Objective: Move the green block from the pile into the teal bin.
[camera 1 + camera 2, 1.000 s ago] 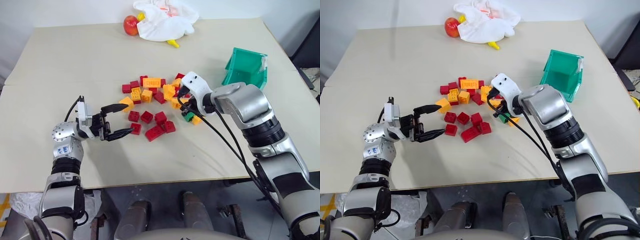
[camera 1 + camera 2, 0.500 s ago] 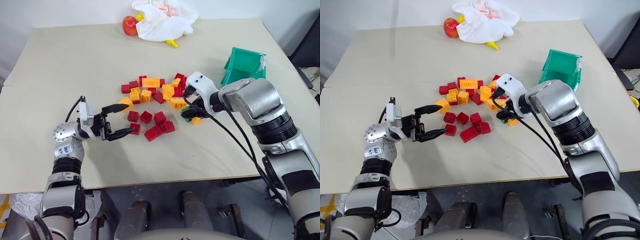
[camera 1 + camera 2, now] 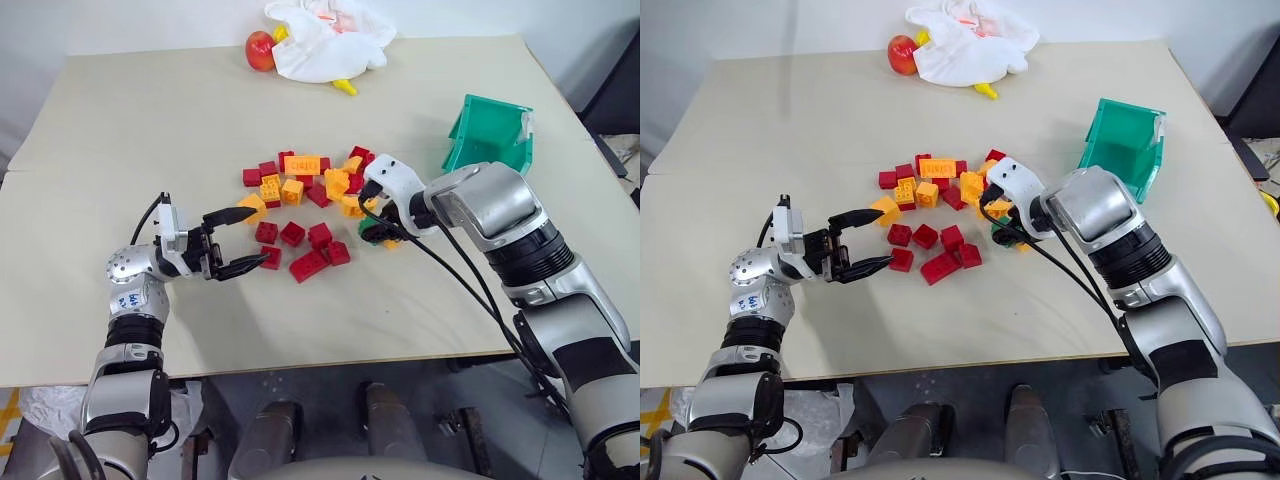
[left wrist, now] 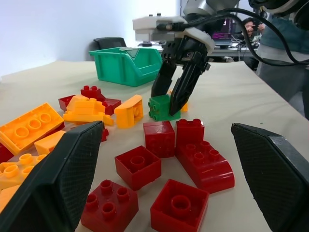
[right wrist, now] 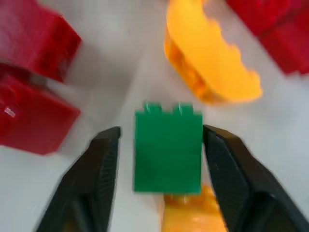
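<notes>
1. The right gripper (image 4: 176, 99) is reaching down at the right edge of the pile (image 3: 300, 215), its two black fingers spread on either side of the green block (image 5: 167, 147), not clamping it.
2. The green block is sitting on the table (image 3: 150, 130) beside an orange brick (image 5: 210, 65).
3. The left gripper (image 3: 242, 241) is hovering open beside the red bricks.
4. The teal bin (image 3: 490, 135) is standing well apart, toward the table's right edge.

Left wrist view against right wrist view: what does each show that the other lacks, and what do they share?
Left wrist view: the teal bin behind the pile, the left gripper open in front, and the right gripper from outside. Right wrist view: a straight look down between the right gripper's fingers, one on each side of the green block, with gaps. Shared: green block, red and orange blocks.
</notes>
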{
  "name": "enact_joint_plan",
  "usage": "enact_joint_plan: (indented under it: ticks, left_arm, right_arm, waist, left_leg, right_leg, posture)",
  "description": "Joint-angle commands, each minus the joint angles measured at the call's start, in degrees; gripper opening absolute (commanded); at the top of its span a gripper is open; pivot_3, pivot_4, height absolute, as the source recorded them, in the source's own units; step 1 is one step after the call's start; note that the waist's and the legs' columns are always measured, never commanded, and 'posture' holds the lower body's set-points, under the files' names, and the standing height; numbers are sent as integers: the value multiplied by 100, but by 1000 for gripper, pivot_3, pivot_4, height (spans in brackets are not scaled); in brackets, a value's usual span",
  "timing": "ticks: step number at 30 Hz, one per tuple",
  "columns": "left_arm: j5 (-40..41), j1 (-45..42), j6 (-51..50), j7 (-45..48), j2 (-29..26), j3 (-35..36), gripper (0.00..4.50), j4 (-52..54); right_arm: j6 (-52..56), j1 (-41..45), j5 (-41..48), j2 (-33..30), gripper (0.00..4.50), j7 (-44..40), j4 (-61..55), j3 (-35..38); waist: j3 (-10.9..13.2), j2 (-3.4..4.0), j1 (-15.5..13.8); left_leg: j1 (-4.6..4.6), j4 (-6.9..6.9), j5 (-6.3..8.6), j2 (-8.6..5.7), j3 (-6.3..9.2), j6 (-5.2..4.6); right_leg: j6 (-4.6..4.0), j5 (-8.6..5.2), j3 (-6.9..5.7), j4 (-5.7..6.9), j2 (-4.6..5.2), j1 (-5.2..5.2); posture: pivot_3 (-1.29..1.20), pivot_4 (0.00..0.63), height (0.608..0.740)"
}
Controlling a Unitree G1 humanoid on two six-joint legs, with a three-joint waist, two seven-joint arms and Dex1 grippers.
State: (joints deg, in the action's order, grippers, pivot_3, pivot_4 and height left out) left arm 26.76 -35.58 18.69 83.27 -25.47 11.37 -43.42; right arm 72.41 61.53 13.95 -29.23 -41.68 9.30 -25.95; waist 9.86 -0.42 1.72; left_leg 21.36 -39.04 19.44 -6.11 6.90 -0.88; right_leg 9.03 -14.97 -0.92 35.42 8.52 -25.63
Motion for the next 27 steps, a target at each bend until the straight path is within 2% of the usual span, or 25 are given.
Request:
enact_joint_plan:
  ticks: [1,3,5,8,11,18,19,27]
  left_arm:
    - [19,-51,86,-45,-17,91,4500,67]
    - [15,-44,95,-66,-19,92,4500,65]
    - [10,-47,104,-81,-13,89,4500,53]
    - [4,-59,115,-100,-8,82,4500,33]
    - [-1,-79,131,-111,-3,77,4500,7]
    - [-9,-92,127,-134,44,33,4500,48]
    - [-11,-86,112,-136,58,18,4500,84]
    - [-160,-120,-71,-286,111,-198,4500,381]
  right_arm:
    - [-117,33,-74,11,3781,9,-58,81]
    - [-240,16,-193,20,4429,54,-37,-49]
    - [-352,46,-420,-81,4469,2,-62,-429]
    - [-387,21,-466,-99,4469,-142,-129,-588]
    - [-351,6,-438,-117,3879,-229,-272,-608]
    - [-182,-41,-252,-283,1599,-410,-816,-328]
    - [-163,-77,-203,-364,1498,-452,-969,-252]
    - [-495,-574,75,-1091,1505,-665,-2030,514]
  waist:
    - [0,0,-8]
    - [0,0,-11]
    - [0,0,-11]
    - [0,0,-10]
    - [0,0,-4]
    - [0,0,-15]
    - [0,0,-16]
    - [0,0,-35]
  left_leg:
    - [0,0,0,0,0,0]
    - [0,-1,0,-2,1,0]
    - [0,-1,0,-3,0,0]
    - [0,-1,0,-2,1,0]
    - [0,0,0,-2,0,0]
    - [0,0,0,-2,1,0]
    - [0,0,0,-2,1,0]
    - [4,0,1,-3,2,-1]
  right_leg:
    - [0,0,0,0,0,0]
    - [0,0,0,0,1,0]
    - [0,0,0,0,1,0]
    - [0,0,0,0,1,0]
    - [0,0,0,0,1,0]
    - [0,0,0,0,1,0]
    - [0,0,-1,0,1,0]
    - [0,0,-2,-7,1,1]
  posture:
    - [0,150,740]
    - [0,150,740]
    - [0,150,740]
    - [0,150,740]
    - [0,150,740]
    - [0,150,740]
    - [0,150,740]
    - [0,150,740]
